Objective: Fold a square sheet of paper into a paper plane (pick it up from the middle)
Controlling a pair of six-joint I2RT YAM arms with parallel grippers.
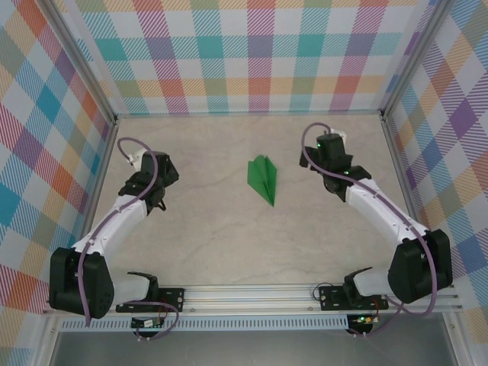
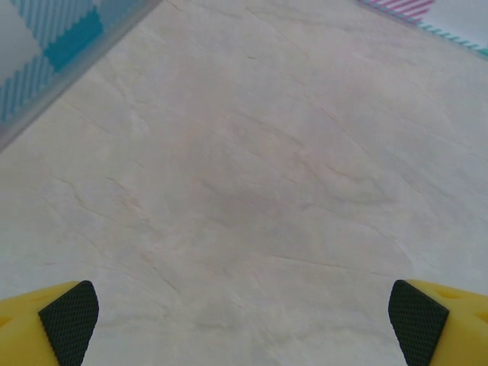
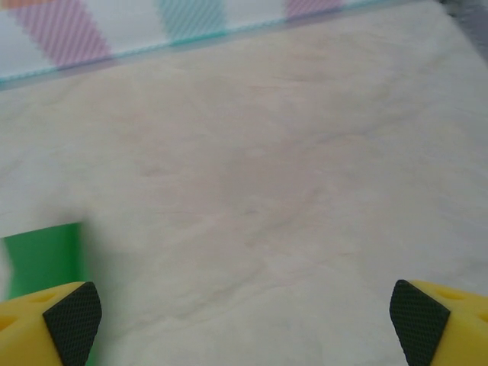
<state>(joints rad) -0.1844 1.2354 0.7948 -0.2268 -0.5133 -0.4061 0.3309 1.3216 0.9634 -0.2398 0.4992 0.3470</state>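
Note:
A green paper plane, a narrow dart with creased layers, lies flat on the table's middle, its point toward the front right. In the right wrist view a blurred green piece of it shows at the left edge, beside the left fingertip. My right gripper stands open over bare table, well to the right of the plane. My left gripper is open too, with nothing between its fingers, far to the left of the plane.
The pale marbled table is boxed in by plaid walls at the back and on both sides, on aluminium posts. A metal rail with the arm bases runs along the near edge.

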